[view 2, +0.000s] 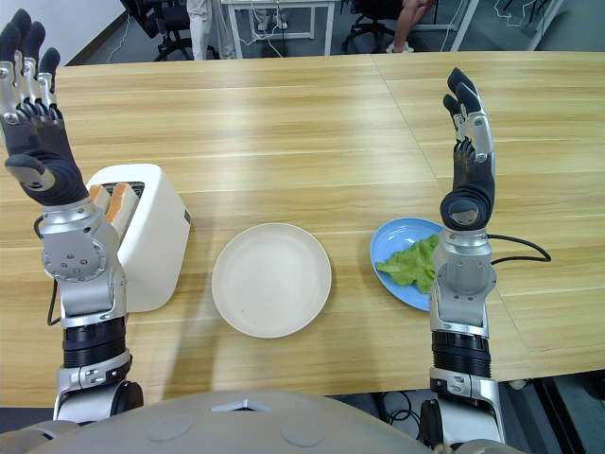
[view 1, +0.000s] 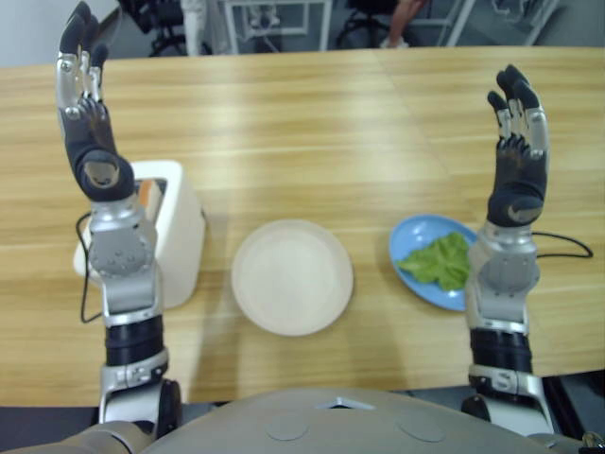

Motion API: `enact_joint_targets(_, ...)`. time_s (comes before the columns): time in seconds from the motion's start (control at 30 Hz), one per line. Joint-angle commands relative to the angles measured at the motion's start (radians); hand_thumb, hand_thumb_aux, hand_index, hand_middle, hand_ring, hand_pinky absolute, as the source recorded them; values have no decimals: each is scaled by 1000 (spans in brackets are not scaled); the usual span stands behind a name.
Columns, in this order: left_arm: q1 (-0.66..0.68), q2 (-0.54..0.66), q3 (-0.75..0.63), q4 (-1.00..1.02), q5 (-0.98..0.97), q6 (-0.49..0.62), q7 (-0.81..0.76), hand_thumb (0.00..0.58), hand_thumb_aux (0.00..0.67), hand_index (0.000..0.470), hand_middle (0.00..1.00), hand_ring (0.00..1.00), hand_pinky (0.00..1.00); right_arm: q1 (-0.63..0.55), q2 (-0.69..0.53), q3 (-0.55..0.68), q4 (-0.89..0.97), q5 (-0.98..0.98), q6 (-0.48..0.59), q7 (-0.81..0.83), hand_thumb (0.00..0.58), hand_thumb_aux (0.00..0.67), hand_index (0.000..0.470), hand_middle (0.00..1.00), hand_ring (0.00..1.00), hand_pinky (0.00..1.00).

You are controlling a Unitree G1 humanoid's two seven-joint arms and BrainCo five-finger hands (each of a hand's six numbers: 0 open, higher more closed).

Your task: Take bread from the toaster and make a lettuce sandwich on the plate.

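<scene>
**Inspector:** Position of the hands?

**Assessor:** The left hand (view 2: 33, 128) is raised over the table (view 2: 284, 123) by the toaster (view 2: 156, 246), with its forearm in front of the toaster body. The right hand (view 2: 468, 161) is raised near the blue dish (view 2: 386, 238). The fingers (view 2: 468, 113) on both are extended and wide, holding nothing.

**Inspector:** Items?

**Assessor:** The bread (view 2: 118, 200) stands in the toaster slots, its tops showing above the rim. The plate (view 2: 271, 279) sits bare between toaster and dish, apart from both. The lettuce (view 2: 408, 263) lies in the dish.

**Inspector:** Step in hand?

**Assessor:** In my judgement it is the first step, drawing out the bread. Nothing is on the plate yet.

**Inspector:** Recommendation?

**Assessor:** Use the left hand, as it is nearest.
- Descend from straight above the slot with the fingers narrowed to the slice's thickness.
- Pinch the exposed top edge across its flat faces. Little of the slice shows, so the hold should be shallow and firm without crushing.
- Lift vertically until clear, since a slanted pull may jam the slice or drag the toaster.
- Keep the forearm off the toaster body.
- Carry the slice to the plate's middle and lay it flat.
</scene>
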Motion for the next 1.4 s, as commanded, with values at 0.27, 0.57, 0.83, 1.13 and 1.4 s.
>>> enact_joint_targets(0.27, -6, 14, -8, -8, -10, 19, -24, 0, 0, 0, 0, 0, 0, 8, 4, 9, -26, 6, 0, 4, 0, 0, 0, 0, 0, 0)
enact_joint_targets(0.57, 42, 267, 143, -13, 102, 80, -113, 0, 0, 0, 0, 0, 0, 34, 3, 15, -35, 12, -5, 10, 0, 0, 0, 0, 0, 0)
enact_joint_targets(0.83, 235, 626, 386, 126, 184, 131, -250, 0, 0, 0, 0, 0, 0, 49, 7, 21, -49, 16, -11, 8, 0, 0, 0, 0, 0, 0)
enact_joint_targets(1.13, 448, 768, 387, 190, 296, 175, -388, 0, 0, 0, 0, 0, 0, 51, -7, 25, -87, 20, -2, 16, 0, 0, 0, 0, 0, 0)
enact_joint_targets(1.4, 591, 742, 374, 145, 331, 223, -459, 0, 0, 0, 0, 0, 0, 77, -27, 7, -130, 36, 18, 24, 0, 0, 0, 0, 0, 0)
